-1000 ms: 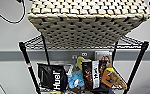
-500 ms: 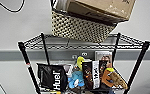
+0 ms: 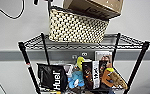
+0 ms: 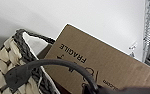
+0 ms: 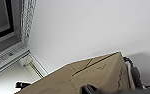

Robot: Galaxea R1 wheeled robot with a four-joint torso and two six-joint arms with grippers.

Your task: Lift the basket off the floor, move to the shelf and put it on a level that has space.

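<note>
Now I'm lowering the woven basket (image 3: 77, 26), cardboard box (image 3: 96, 7) inside, onto the wire rack (image 3: 133, 43)'s top tier; whether my pincers clench its handles I cannot tell. Next: settle it flat.

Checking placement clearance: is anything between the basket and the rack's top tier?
Nothing visible. The basket, carrying a cardboard box, hangs tilted just above the top tier, whose visible wire grid is bare; the clutter sits on the tier below.
</note>
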